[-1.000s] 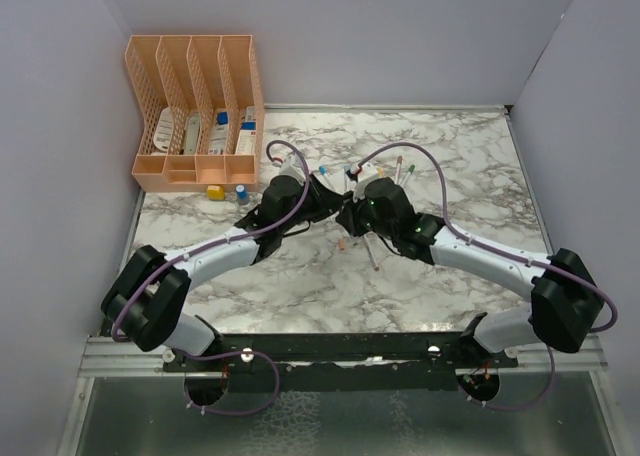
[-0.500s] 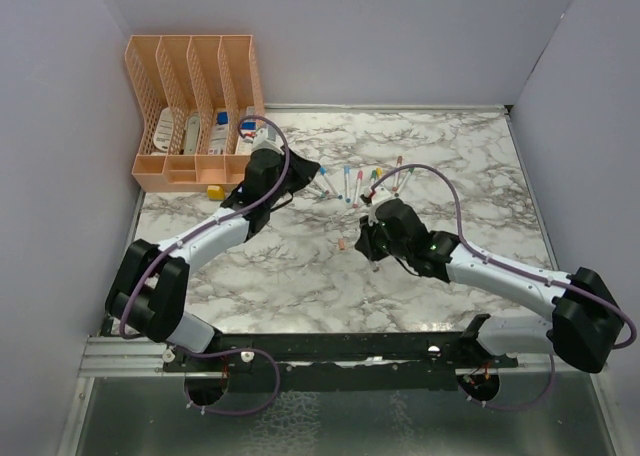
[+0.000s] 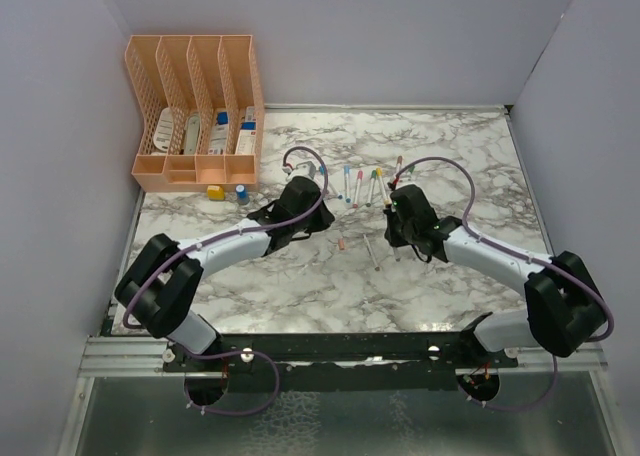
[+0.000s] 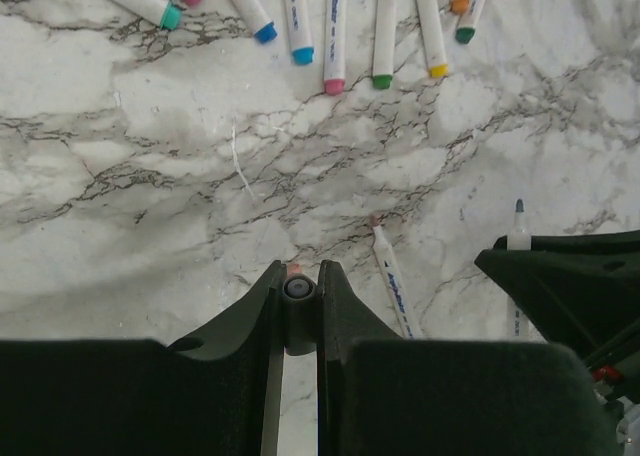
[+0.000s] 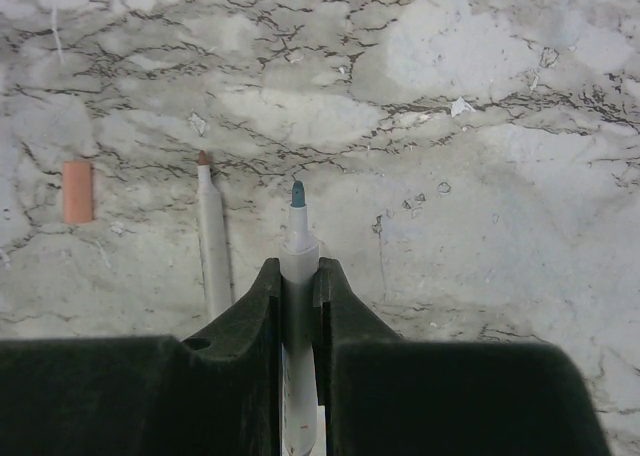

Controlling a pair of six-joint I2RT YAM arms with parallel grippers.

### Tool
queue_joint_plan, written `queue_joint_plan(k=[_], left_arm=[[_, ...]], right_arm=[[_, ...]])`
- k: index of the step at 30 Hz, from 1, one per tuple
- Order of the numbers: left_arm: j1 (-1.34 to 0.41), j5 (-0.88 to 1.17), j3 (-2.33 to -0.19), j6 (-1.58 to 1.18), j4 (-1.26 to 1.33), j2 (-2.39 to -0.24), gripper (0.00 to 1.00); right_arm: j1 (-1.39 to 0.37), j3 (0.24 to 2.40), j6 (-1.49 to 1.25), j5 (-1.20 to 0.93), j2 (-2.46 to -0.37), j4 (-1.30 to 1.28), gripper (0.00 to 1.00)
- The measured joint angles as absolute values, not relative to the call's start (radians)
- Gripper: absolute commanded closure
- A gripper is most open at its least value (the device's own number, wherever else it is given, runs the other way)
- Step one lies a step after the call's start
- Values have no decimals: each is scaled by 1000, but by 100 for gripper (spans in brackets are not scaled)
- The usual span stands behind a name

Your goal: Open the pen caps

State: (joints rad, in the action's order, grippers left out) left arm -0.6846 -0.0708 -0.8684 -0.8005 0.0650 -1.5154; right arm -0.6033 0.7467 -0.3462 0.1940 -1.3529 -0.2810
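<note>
Both arms have drawn apart since a second ago; the left tool (image 4: 297,276) pinches a small cap (image 4: 296,288), the right tool (image 5: 297,271) an uncapped blue-tipped pen (image 5: 298,238). Another bare pen (image 5: 212,241) and a salmon cap (image 5: 77,191) lie on the bench (image 5: 480,126) nearby.

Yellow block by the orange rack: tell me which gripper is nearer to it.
Left. The left gripper hangs right of the yellow block, past the blue-topped bottle; the right gripper is farther right, beyond the left one.
</note>
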Motion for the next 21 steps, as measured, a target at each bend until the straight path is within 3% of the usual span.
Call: queue_joint_plan(k=[21], left_arm=[[-749, -133, -868, -812, -30, -1664, 100]], right_arm=[[-582, 775, -337, 140, -1456, -300, 99]])
